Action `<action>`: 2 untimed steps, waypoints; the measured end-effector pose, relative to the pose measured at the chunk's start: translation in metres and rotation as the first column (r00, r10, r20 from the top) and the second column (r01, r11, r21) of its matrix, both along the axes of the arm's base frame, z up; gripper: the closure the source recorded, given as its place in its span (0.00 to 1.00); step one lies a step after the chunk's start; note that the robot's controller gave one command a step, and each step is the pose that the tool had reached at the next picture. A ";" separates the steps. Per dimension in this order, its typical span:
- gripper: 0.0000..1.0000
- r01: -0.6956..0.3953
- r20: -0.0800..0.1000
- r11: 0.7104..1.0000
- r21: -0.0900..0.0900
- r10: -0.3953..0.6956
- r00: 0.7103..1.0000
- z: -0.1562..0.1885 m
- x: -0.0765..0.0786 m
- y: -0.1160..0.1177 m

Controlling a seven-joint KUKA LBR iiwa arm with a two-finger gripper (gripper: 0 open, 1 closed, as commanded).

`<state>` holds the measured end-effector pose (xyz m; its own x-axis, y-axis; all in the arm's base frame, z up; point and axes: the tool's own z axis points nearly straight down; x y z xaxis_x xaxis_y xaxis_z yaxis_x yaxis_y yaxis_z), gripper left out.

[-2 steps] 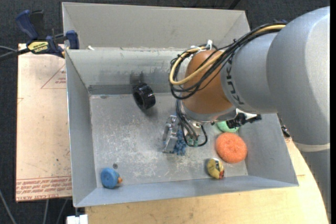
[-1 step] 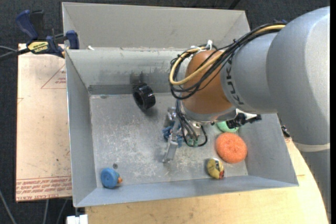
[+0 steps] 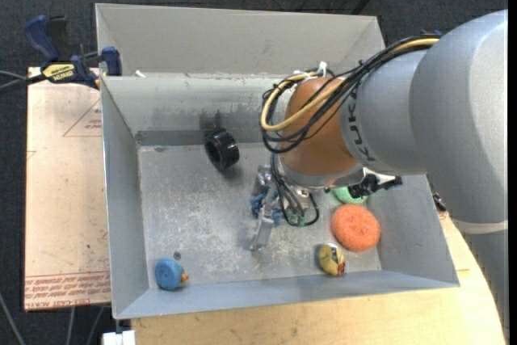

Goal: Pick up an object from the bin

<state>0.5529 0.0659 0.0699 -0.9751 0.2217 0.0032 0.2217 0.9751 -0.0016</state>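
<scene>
**Desk:** Where is the gripper (image 3: 260, 237), and what is in it?

**Photographer:** The arm (image 3: 436, 109) reaches in from the right over the grey metal bin (image 3: 121, 198). The gripper points down at the middle of the floor, a little toward the near wall. The fingers (image 3: 262, 226) are drawn close together, the tips all but meeting, and they sit at or just above the scuffed metal. Nothing shows between them, so the gripper has hold of nothing. The patch under the tips is bare floor.

**Desk:** So what is there to pick, and how near is it?

**Photographer:** Nearest is a small yellow toy (image 3: 330, 259), to the right of the fingertips and close to the near wall, but apart from them. Just above that and further right lies a round orange ball (image 3: 355, 228) with a rough surface. A green object (image 3: 349, 193) peeks out beside the ball, half hidden under the wrist, so I cannot say what kind of thing it is. A black ring (image 3: 221, 149) lies on its side near the far wall, up and left of the gripper. A blue ball (image 3: 169, 274) sits well apart in the near left corner.

**Desk:** Anything on the arm itself?

**Photographer:** An orange cover (image 3: 315, 133) sits on the wrist, with looped cables (image 3: 279, 113) running over it, above the far half of the bin.
</scene>
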 end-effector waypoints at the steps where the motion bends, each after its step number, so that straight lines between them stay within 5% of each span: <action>1: 0.00 -0.035 0.001 0.999 0.003 0.035 0.999 0.004 0.005 -0.040; 2: 1.00 -0.078 0.004 0.997 0.001 0.078 0.997 0.018 0.045 -0.069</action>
